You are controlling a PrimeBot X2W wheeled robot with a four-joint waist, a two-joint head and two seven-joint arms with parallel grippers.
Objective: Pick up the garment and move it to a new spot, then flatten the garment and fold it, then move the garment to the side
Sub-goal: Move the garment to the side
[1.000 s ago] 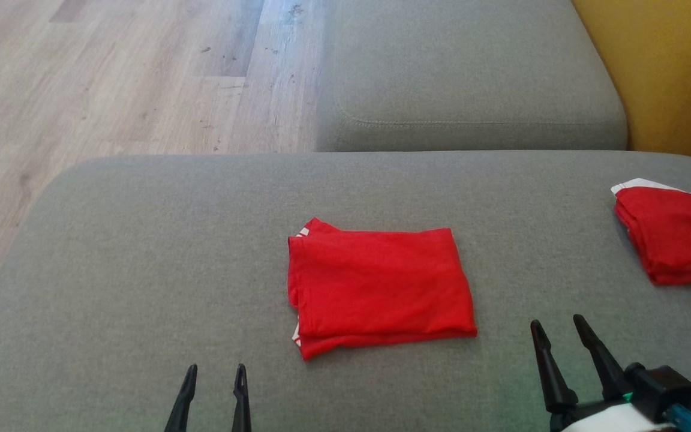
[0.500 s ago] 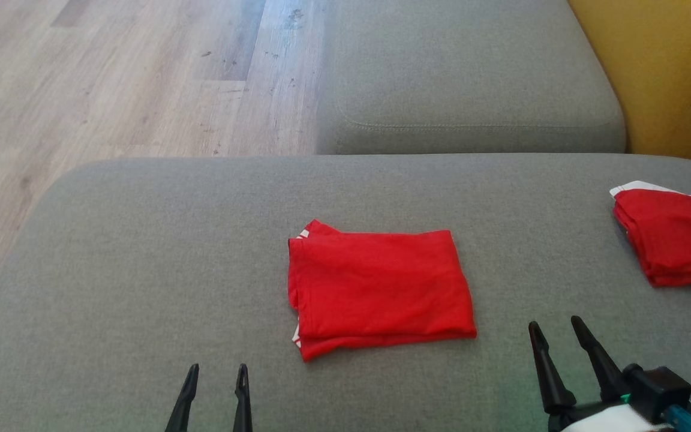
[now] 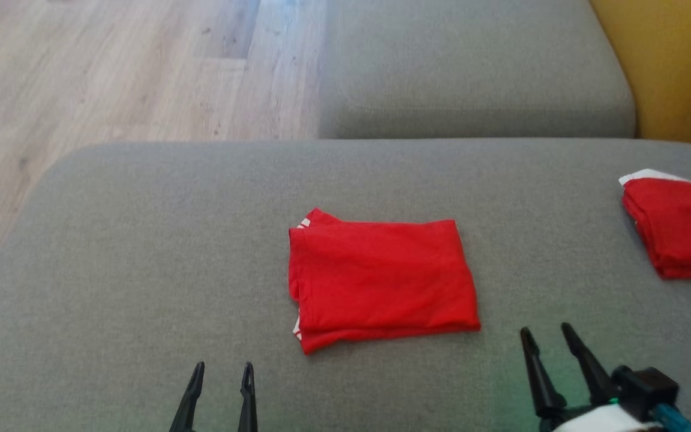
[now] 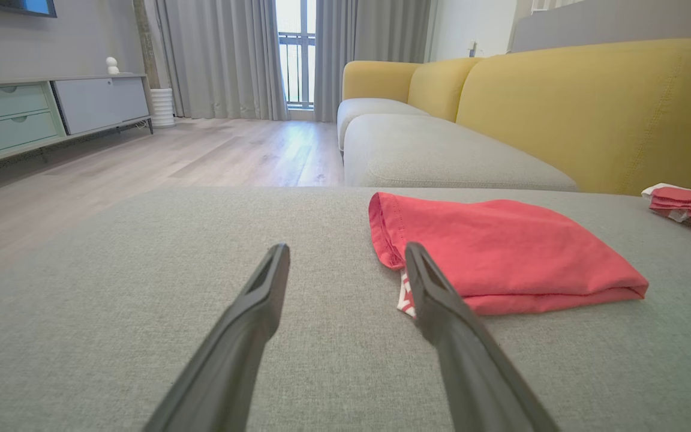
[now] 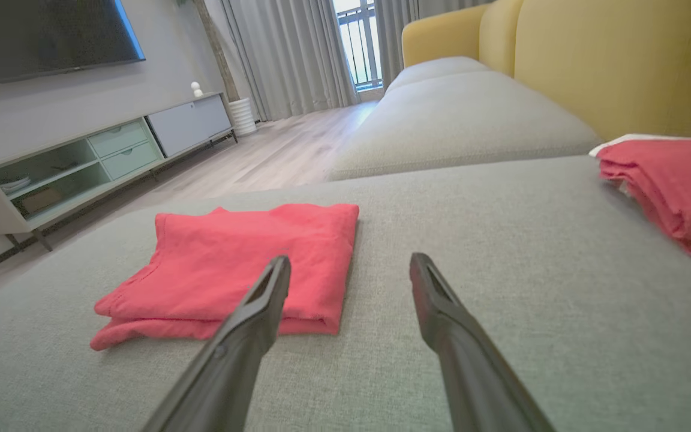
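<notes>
A red garment (image 3: 381,277) lies folded into a neat rectangle in the middle of the grey cushion (image 3: 141,252). It also appears in the left wrist view (image 4: 501,252) and the right wrist view (image 5: 243,264). My left gripper (image 3: 222,367) is open near the front edge, to the left of and nearer than the garment, holding nothing. My right gripper (image 3: 545,332) is open too, off the garment's near right corner, with empty jaws. In each wrist view the fingers (image 4: 261,300) (image 5: 435,294) hover just above the cushion.
A stack of folded red cloth (image 3: 678,225) with a white edge sits at the cushion's right end. Beyond lies a second grey seat cushion (image 3: 471,72), a yellow backrest (image 3: 669,66) at the right, and wooden floor (image 3: 111,78) to the left.
The whole head view has shifted a little, so the camera moved. The garment and both open grippers keep their places on the cushion.
</notes>
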